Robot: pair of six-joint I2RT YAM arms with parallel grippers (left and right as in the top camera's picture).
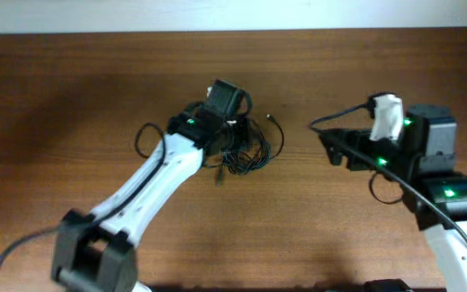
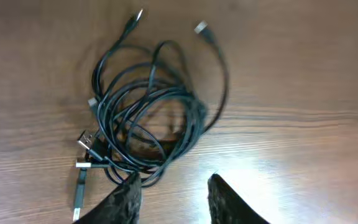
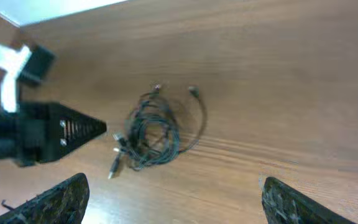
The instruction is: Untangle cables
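1. My left hand (image 2: pixel 173 198) hangs partly open and empty, with one fingertip (image 2: pixel 128 194) right at the near edge of the cables (image 2: pixel 148 118).
2. My right hand (image 3: pixel 174 202) is spread wide and holds nothing, well apart from the bundle.
3. The cables lie knotted in one loose pile of loops near the middle of the desk, with small plugs poking out.
4. The desk (image 1: pixel 63 97) is brown wood grain, with a patch of glare beside my left fingers.
5. A pale strip (image 1: pixel 217 12) runs along the desk's far edge.

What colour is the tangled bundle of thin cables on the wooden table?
Black. The thin knotted cables show best in the left wrist view.
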